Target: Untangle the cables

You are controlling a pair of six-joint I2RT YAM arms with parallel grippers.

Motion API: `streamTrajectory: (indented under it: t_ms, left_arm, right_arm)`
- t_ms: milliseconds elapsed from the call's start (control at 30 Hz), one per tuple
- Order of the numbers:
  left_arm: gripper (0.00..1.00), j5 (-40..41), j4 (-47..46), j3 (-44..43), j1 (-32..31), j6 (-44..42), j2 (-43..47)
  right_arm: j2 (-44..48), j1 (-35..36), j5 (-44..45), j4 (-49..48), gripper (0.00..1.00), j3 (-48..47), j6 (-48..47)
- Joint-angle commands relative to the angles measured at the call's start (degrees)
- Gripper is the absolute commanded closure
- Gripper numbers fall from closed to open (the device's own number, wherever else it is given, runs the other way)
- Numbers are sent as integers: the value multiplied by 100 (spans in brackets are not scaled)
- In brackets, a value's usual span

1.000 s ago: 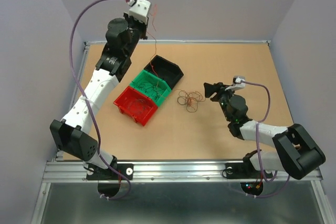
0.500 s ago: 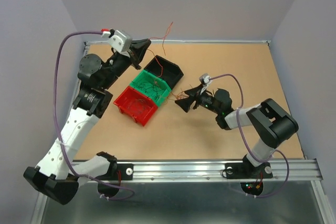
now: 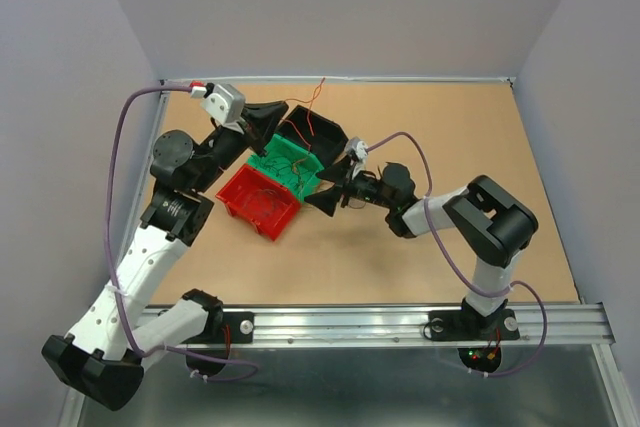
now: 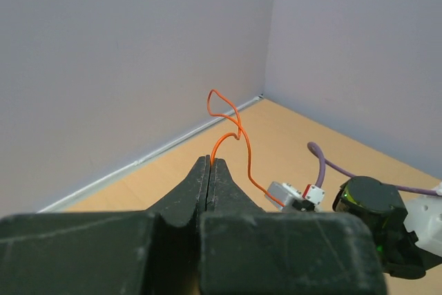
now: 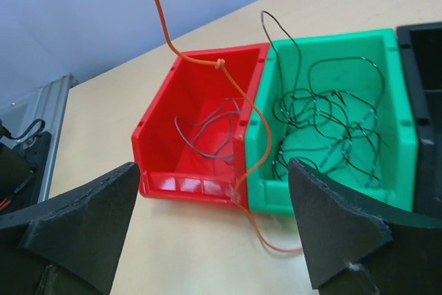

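I am holding my right gripper (image 5: 214,165) low over the table (image 5: 97,143). Its two fingers (image 5: 76,226) are standing spread wide at the lower corners of the wrist view, gripping nothing. Between them, near the bottom centre, the loose tail of one orange cable (image 5: 243,112) is hanging above the board. That cable is climbing past the seam between two bins, carrying one small knot at the red rim, and is leaving through the top of the frame.

Just beyond my fingers three bins are sitting side by side, touching. One red bin (image 5: 155,139) is at centre left, one green bin (image 5: 324,38) is to its right, and one black bin (image 5: 421,39) is being cut off by the right edge. A grey cable (image 5: 207,129) is curling on the red floor, and I cannot tell whether it is one strand or two. The dark cables (image 5: 324,119) are lying looped over one another in the green bin, too tangled to count.

Farther back, in the overhead view, my left gripper (image 3: 280,112) is hovering at the black bin's upper-left corner, left of the frame's centre. In its own wrist view the two fingers (image 4: 179,195) are pressing together and pinching the orange cable at their tips. From there the strand is rising in one loop before dropping toward the lower right.
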State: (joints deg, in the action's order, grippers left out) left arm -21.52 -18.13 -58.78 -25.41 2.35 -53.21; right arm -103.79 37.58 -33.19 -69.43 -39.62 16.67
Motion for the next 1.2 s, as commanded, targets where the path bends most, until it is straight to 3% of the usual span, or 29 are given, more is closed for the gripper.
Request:
streamTrajectory:
  t_ms: [0,200,300,333,400,433,567,767,867,967,1067,1167]
  left_arm:
    - [100,7,-577,77,-8,125,416]
    - [100,183,-665,209,-8,134,706]
    - [100,367,-796,384,1,125,961]
    - [100,437,-876,446,1,125,1127]
    - [100,771,-1104,648,-8,143,1234]
    - [100,859,-1122,658,-8,134,1191]
    - [100,791,-1035,509,1,-15,648]
    - [100,-652,-1211,518,-17,-551,-285]
    - [100,-1746,-974,246,-52,-700,-890]
    - [100,-2320,-561,-53,-288,-1086,-1409]
    - [100,-2375,36,-291,-910,-1789,-1718]
    - [100,-1894,642,-441,-1552,-2370,-1947]
  right_arm:
    - [-351,179,-135,-229,9,-713,56]
    - [-931,258,41,550,14,-1469,92]
    - [-1056,311,119,947,23,-1811,-75]
    - [-1073,320,128,1140,37,-1856,-111]
    - [-995,337,41,1195,55,-1778,-172]
    - [-820,337,6,1195,72,-1699,-190]
    - [-231,337,14,1169,99,-1076,-243]
    - [1526,337,523,1177,99,356,-155]
    - [2475,337,1129,1256,99,1005,-67]
    - [3451,337,2007,1562,99,1394,47]
    - [4268,337,2825,1713,99,1869,65]
    - [4840,337,3544,1740,99,2221,74]
